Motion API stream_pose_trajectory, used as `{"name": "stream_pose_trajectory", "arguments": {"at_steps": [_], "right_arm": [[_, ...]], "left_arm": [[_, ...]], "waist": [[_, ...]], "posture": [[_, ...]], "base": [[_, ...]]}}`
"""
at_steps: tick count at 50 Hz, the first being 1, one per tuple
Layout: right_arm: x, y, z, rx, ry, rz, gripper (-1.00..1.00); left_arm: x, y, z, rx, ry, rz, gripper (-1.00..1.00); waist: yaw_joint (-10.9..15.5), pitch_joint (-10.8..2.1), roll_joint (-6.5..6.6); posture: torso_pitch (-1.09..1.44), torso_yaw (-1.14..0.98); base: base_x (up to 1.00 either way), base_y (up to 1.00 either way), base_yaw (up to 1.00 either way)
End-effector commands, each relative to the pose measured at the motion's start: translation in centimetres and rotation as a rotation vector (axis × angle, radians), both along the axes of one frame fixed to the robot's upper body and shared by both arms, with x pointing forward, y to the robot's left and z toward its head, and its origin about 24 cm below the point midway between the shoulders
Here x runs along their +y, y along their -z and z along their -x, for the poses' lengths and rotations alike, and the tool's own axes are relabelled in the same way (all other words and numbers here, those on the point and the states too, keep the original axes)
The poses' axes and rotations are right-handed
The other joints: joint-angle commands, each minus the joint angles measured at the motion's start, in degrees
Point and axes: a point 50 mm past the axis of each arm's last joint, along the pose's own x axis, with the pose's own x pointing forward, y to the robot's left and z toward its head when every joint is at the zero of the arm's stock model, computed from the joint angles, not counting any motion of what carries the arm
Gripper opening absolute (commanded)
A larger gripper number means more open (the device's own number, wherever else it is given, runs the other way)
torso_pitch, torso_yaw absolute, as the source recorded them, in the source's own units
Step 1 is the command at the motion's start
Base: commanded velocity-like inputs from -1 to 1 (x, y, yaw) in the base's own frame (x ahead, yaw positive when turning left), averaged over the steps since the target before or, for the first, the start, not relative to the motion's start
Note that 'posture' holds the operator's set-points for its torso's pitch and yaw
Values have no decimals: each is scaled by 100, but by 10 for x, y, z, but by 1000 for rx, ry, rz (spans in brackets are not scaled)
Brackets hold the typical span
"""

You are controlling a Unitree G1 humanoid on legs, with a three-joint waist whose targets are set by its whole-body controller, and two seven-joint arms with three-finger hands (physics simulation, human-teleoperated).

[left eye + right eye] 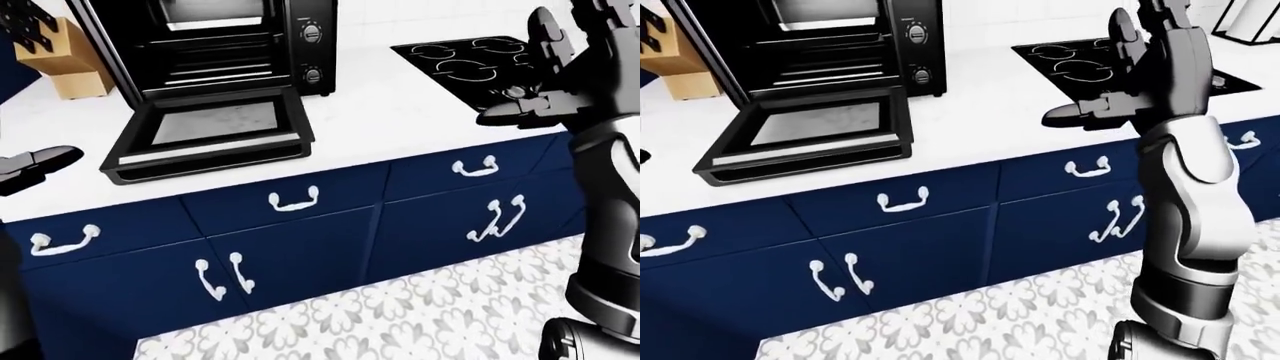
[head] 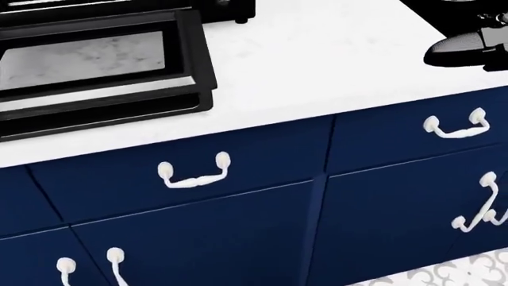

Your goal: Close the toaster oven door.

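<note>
Left-eye view: toaster oven door [image 1: 208, 133] is lying fully dropped on the white worktop [image 1: 400, 112]. We are holding the right robot hand [image 1: 530, 111] with fingers apart, the left robot hand [image 1: 35, 163] undetermined. We judge lifting from the door's outer edge best.

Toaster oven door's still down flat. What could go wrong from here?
1. Neither hand is on the door: the left hand hangs at the counter's left edge, the right hand is raised by the cooktop, so a long reach is likely.
2. The door overhangs toward the counter edge; a downward push could tip the toaster oven.
</note>
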Motion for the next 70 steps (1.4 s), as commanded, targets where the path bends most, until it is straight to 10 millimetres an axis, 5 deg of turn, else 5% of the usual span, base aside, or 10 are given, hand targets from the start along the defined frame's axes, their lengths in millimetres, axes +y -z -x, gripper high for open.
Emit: {"name": "stream_pose_trajectory", "arguments": {"at_steps": [1,8,22,23,30,35,48,56,61,70], "right_arm": [[6,-21,9,-105,-22,29,100],[6,-22,10,-105,-23,30,100],[7,-25,10,-109,-26,34,100],[6,-26,10,-109,-26,34,100],[6,-25,10,-109,-25,34,100],[7,-26,11,-110,-26,34,100],[6,-25,12,-111,-25,36,100],[5,-26,12,-115,-24,37,100],[5,-28,13,-119,-21,35,100],[5,-27,13,-121,-22,36,100]], "left_arm": [[1,-27,11,-107,-25,-62,100],[1,-26,11,-107,-25,-63,100],[0,-28,12,-110,-24,-61,100],[0,-28,12,-111,-24,-61,100],[1,-28,12,-110,-26,-62,100],[1,-28,12,-111,-27,-61,100],[0,-28,13,-112,-25,-63,100],[0,-29,13,-114,-25,-62,100],[1,-28,13,-114,-26,-61,100],[1,-28,13,-114,-26,-62,100]], "waist": [[52,-144,7],[-4,-161,756],[105,-108,-209],[53,-94,21],[50,-73,136],[-45,-217,730],[107,-111,-163],[55,-80,147],[-34,-201,716],[72,-55,265]], "posture": [[0,0],[0,0],[0,0],[0,0],[0,0],[0,0],[0,0],[0,0],[0,0],[0,0]], "base": [[11,19,0],[10,18,0],[10,19,0],[10,17,0],[10,19,0],[10,19,0],[11,18,0],[10,15,0],[10,15,0],[10,14,0]]}}
